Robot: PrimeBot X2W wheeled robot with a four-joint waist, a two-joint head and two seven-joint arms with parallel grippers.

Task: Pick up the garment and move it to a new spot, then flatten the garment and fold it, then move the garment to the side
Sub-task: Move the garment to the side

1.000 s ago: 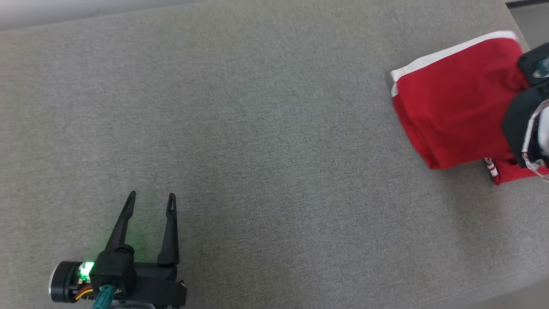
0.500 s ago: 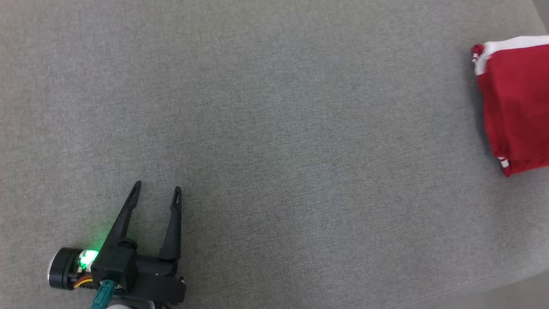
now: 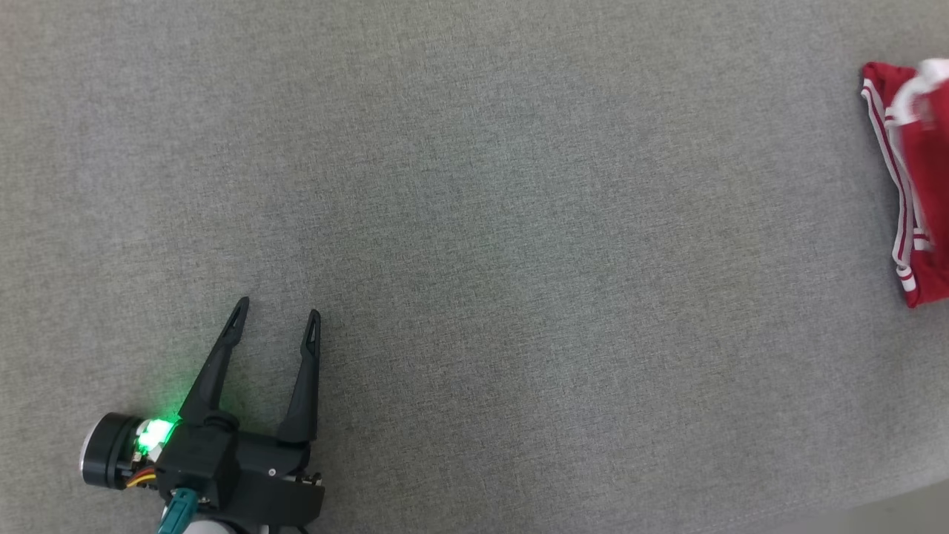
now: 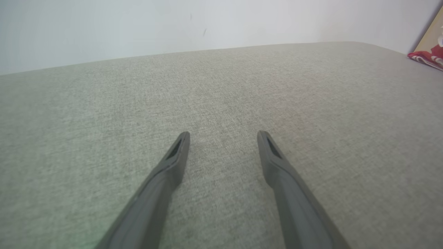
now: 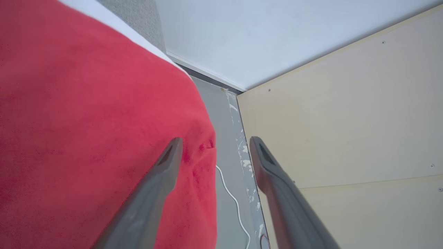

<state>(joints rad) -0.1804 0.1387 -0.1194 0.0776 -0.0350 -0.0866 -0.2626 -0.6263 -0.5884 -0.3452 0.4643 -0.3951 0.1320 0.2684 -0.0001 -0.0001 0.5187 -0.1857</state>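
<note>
your left gripper [image 3: 278,308] hovers over the grey padded surface [image 3: 519,222], jaws spread with nothing between them. the red garment [image 3: 923,185] with white stripes lies at the surface's far right edge, well apart from it. your right gripper [image 5: 215,140] is right by the red cloth, jaws spread wide, not pinching it.

The table [image 3: 474,222] was covered in grey woven fabric that lay flat and smooth across the head view. A red garment [image 3: 936,215] with white stripes lay on it at the far right, its striped edge turned toward the middle of the table. In the left wrist view, the garment sat near the table's rounded far corner.
</note>
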